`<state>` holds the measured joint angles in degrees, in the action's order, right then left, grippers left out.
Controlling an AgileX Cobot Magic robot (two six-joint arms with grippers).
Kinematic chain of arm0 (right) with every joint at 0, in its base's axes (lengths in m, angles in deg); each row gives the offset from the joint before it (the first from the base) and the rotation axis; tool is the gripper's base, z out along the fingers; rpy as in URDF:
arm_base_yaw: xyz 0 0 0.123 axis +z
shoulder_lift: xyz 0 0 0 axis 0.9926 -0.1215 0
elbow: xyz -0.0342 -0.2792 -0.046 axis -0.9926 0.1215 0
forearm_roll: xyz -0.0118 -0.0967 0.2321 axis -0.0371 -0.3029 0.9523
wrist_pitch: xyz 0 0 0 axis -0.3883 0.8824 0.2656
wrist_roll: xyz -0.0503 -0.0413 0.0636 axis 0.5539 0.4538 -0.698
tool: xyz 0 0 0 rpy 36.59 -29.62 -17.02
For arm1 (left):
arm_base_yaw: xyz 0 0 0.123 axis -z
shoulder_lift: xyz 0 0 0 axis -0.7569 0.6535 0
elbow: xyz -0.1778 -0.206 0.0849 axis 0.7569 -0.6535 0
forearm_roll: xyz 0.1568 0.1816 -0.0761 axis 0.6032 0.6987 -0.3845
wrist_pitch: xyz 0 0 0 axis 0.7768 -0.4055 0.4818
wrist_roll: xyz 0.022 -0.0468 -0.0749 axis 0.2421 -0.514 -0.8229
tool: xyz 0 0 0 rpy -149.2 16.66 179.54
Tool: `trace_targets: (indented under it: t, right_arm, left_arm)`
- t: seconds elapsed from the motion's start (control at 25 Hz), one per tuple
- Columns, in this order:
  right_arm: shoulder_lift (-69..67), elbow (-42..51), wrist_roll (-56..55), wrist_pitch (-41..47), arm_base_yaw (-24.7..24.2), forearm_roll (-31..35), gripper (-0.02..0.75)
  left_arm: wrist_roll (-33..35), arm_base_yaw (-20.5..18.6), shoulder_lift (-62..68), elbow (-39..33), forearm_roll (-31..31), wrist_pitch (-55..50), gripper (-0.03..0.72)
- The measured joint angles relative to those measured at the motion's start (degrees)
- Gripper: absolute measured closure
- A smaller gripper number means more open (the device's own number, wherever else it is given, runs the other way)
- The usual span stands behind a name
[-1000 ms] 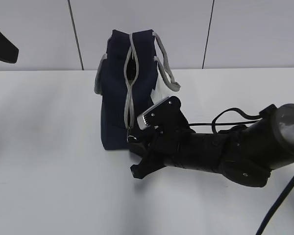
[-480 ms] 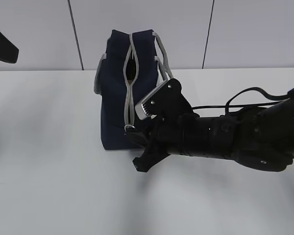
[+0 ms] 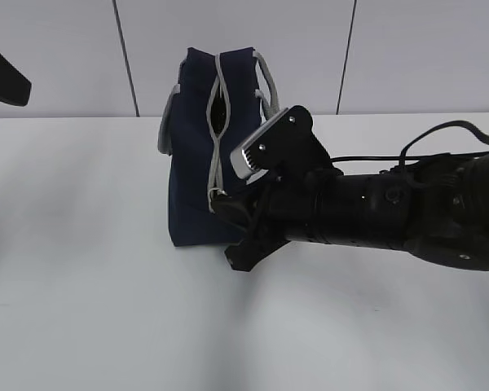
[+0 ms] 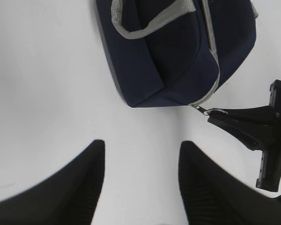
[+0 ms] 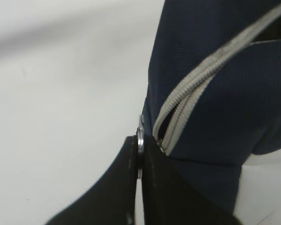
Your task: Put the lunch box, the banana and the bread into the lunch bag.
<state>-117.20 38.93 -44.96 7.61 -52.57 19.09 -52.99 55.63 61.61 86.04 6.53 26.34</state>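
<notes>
Change since earlier: right gripper (image 5: 139,154) with the zipper end has risen a little along the bag's near edge, and the arm behind it now lies more level.
Right gripper: black fingers pressed together on the small metal ring pull (image 5: 140,136), so that pulling the ring moves the slider.
Ring pull: at the low end of the grey zipper (image 3: 214,155); it is the only handle on the slider, so the grip is there.
Zipper: the two grey tapes stand apart above the slider, so I judge it is partly open.
Lunch bag: navy-blue fabric lunch bag (image 3: 191,163) with grey strap handles (image 3: 270,90), upright on the white table (image 3: 81,269), zipper edge toward the camera.
Left gripper: (image 4: 140,183) jaws apart, empty, hovering well away from the bag, probably waiting.
Lunch box, banana, bread: not visible in any view.
Stage: closing the bag; packing already done, I think.
</notes>
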Motion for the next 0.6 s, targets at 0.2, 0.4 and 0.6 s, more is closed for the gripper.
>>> trace_targets:
  t: [0.2, 0.4, 0.6]
  right_arm:
    - [1.00, -1.74, -6.51, 1.90, 0.00, -6.55, 0.754]
    - [1.00, -7.04, -20.44, 2.94, -0.79, -22.90, 0.754]
    - [1.00, -11.83, -33.78, -1.35, -5.04, -38.41, 0.754]
  left_arm:
    - [0.00, 0.00, 0.00, 0.00, 0.00, -0.02, 0.319]
    - [0.00, 0.00, 0.00, 0.00, 0.00, -0.02, 0.319]
    - [0.00, 0.00, 0.00, 0.00, 0.00, -0.02, 0.319]
